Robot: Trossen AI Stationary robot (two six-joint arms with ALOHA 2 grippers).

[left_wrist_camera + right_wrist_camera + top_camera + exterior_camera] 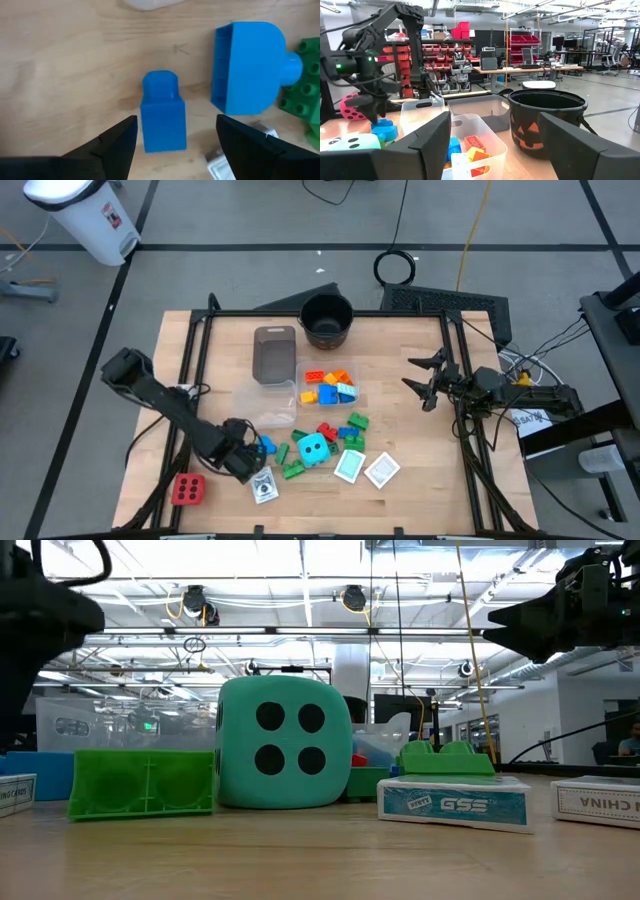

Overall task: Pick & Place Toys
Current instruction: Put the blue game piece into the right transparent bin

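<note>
Approach phase here: the left end effector (pixel 176 145) hangs low over the desk (pixel 400 410) with its fingers spread, straddling a small blue block (pixel 163 119) lying on the wood just beside a larger blue rounded block (pixel 247 67). Nothing is pinched yet. Next, I'd say, it needs a short drop and a squeeze on that small block, then a carry to the clear tub (pixel 327 387) already holding bricks. The right end effector (pixel 428 385) waits spread, raised at the desk's right side.
</note>
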